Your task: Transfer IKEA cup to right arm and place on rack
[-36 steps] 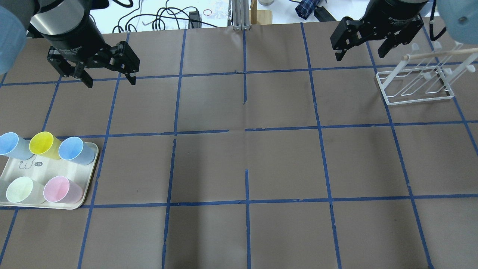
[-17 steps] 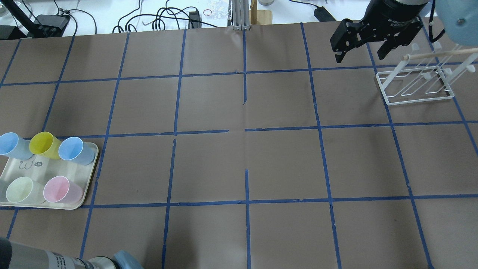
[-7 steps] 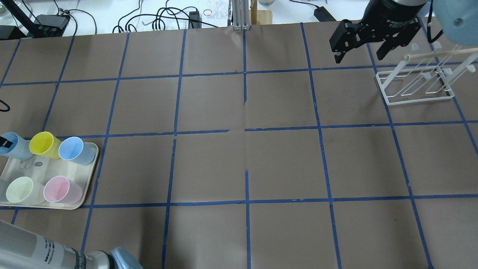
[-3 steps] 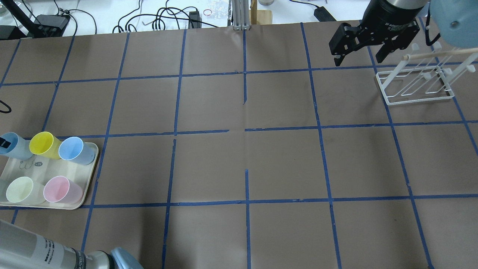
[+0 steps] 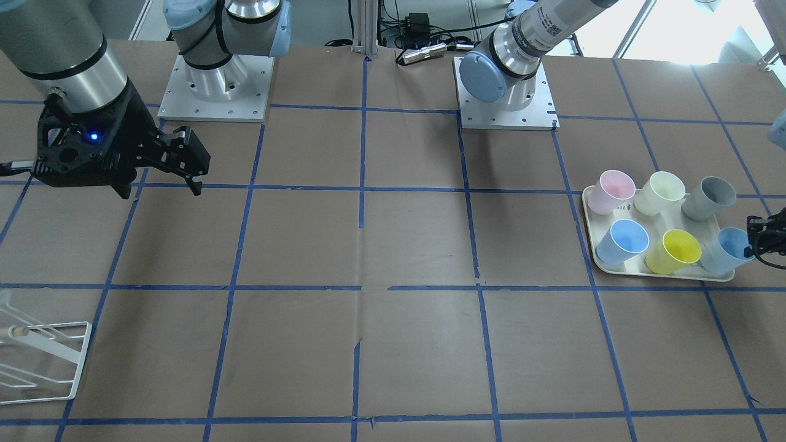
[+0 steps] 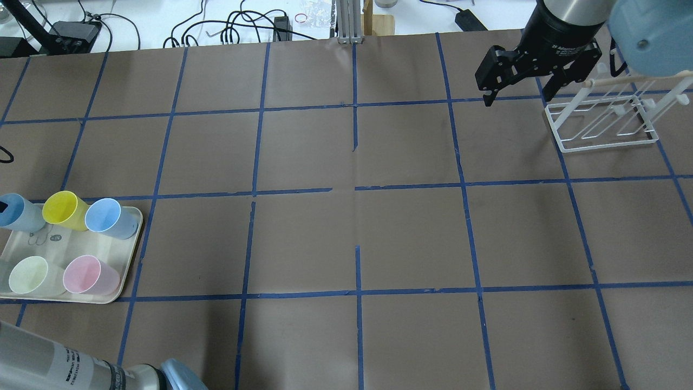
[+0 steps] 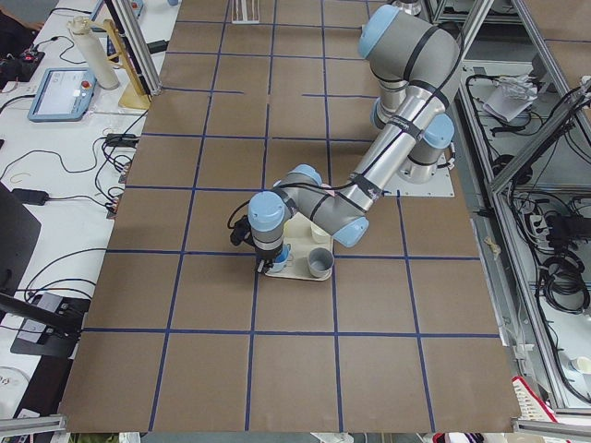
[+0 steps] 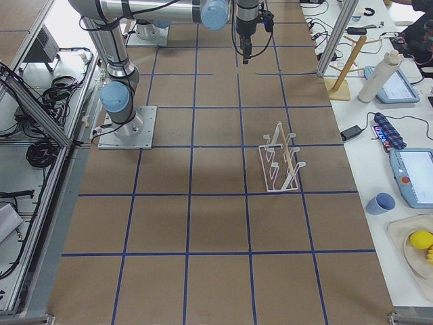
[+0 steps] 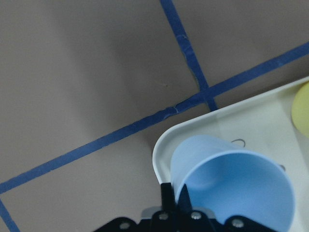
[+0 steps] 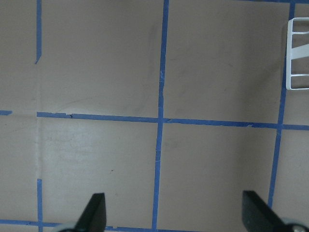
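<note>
Pinching the IKEA cup's [image 9: 231,179] wall with the left tool [image 9: 176,193], right at the tray's [image 9: 164,145] corner rim, near a yellow cup [image 6: 60,206]. Holding the right tool [image 6: 517,98] spread wide, pointing down over the table [image 6: 352,238], just beside the rack [image 6: 553,127], well apart from the left tool.

Robotics lab. A large table [image 6: 303,162], papered brown and gridded with blue tape [image 6: 357,292], carries the left arm [image 5: 540,24] and right arm [image 5: 61,55], bolted to metal plates [image 5: 175,104]. Along its edges stand aluminium framing [image 8: 336,37], tangled cables [image 6: 233,24] and teach pendants [image 7: 60,92].
</note>
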You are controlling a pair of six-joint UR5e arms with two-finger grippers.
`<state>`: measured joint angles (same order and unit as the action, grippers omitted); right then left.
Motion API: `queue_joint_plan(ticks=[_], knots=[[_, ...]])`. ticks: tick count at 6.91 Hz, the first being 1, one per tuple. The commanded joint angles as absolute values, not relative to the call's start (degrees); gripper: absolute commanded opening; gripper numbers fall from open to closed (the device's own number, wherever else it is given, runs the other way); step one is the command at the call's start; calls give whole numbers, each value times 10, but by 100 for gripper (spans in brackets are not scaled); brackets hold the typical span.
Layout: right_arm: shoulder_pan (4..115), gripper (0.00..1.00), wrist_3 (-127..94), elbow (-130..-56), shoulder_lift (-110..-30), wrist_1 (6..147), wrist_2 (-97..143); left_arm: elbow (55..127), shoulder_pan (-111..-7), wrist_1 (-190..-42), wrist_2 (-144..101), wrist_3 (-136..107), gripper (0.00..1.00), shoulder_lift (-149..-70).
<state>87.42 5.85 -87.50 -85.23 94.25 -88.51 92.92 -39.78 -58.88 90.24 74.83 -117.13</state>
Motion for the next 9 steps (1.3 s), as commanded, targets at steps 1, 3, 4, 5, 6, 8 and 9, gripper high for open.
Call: queue_joint_plan(ticks=[1, 3, 4, 5, 6, 8, 9], knots=[[876, 100, 53, -876, -854, 939, -900, 921, -400, -613, 902, 748, 0, -1144], [877, 100, 47, -876, -865, 909, -905, 908, -432, -679, 896, 733, 0, -1080], [877, 100, 47, -875, -865, 910, -904, 894, -490, -712, 903, 690, 0, -1047], [877, 100, 47, -873, -864, 911, -903, 901, -550, -763, 903, 601, 0, -1012], [877, 100, 47, -871, -860, 912, -902, 905, -608, -803, 893, 493, 0, -983], [877, 100, 47, -871, -859, 915, -903, 918, -757, -817, 863, 253, 0, -976], [877, 100, 49, -871, -859, 916, -902, 924, -836, -782, 863, 143, 0, -988]])
